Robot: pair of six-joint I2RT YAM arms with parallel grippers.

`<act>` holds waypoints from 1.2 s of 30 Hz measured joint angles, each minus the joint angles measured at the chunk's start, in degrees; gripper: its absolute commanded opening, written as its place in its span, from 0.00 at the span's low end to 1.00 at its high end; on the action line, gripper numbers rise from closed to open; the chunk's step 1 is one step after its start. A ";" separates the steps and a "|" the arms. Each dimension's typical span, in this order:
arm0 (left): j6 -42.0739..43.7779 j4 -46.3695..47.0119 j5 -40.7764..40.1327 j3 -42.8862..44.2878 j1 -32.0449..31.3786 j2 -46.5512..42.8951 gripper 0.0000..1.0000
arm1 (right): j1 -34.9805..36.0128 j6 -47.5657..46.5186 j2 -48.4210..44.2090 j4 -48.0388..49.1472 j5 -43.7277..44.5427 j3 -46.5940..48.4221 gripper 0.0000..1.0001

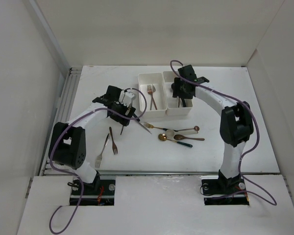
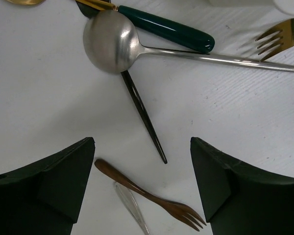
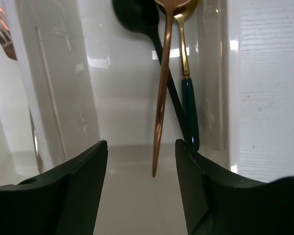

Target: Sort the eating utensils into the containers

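Note:
Two joined white containers, the left bin (image 1: 142, 90) and the right bin (image 1: 179, 114), stand at the back centre. My right gripper (image 1: 181, 95) (image 3: 141, 143) hangs open over the right bin with the handle of a copper spoon between its fingers. Below it lie a black spoon (image 3: 132, 14) and a green-handled gold spoon (image 3: 190, 107). A copper fork and a silver utensil lie in the left bin. My left gripper (image 1: 122, 120) (image 2: 142, 142) is open above the table. A brown fork (image 2: 152, 196) lies flat between its fingers, untouched, beside a slim black handle (image 2: 144, 117).
Loose utensils lie in front of the bins: a silver spoon (image 2: 110, 41), a green-handled piece (image 2: 166, 29), a gold fork (image 2: 284, 34) and copper spoons (image 1: 188, 138). A copper fork (image 1: 113, 142) and a silver fork (image 1: 103, 152) lie near the left arm. Walls enclose the table.

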 measured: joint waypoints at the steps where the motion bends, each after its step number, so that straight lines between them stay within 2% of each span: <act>1: -0.57 -0.04 -0.04 0.00 0.00 0.24 0.74 | 0.00 0.00 -0.09 -0.31 0.09 0.02 0.64; 4: -2.21 -0.11 -0.59 0.00 0.09 1.81 0.68 | 0.00 -0.04 -1.05 -0.42 0.07 0.13 0.64; 9: -4.35 -2.08 -2.23 -0.13 3.45 3.93 0.69 | 0.26 -0.04 -5.40 -0.98 0.31 0.11 0.66; 11: -1.81 -2.43 -2.69 -0.57 5.77 3.06 0.71 | 0.63 -0.04 -8.13 -1.03 0.50 0.11 0.66; 12: 0.79 -2.51 -2.97 -1.14 6.84 2.12 0.72 | 0.92 -0.04 -9.40 -0.98 0.48 0.09 0.69; 15: 14.32 -2.89 -2.60 -4.33 7.89 -3.74 0.77 | 2.08 -0.07 -13.55 -0.57 0.07 -0.55 0.70; 19: 42.93 -5.31 2.03 -9.09 7.34 -16.00 0.84 | 2.97 -0.04 -16.06 0.00 -1.49 -2.03 0.71; 21: 59.21 -5.60 4.15 -12.72 6.88 -22.73 0.84 | 3.15 -0.07 -15.87 0.02 -1.95 -2.64 0.71; 24: 75.63 -6.56 6.12 -18.38 6.14 -28.20 0.81 | 3.34 -0.04 -15.65 0.00 -2.25 -4.11 0.73; 29: 88.67 -11.74 8.26 -22.03 5.03 -24.39 0.74 | 3.61 -0.07 -16.44 0.55 -2.58 -7.78 0.73; 36: 93.57 -12.31 8.98 -22.03 2.73 -16.52 0.71 | 3.93 -0.07 -19.78 1.03 -3.02 -12.26 0.73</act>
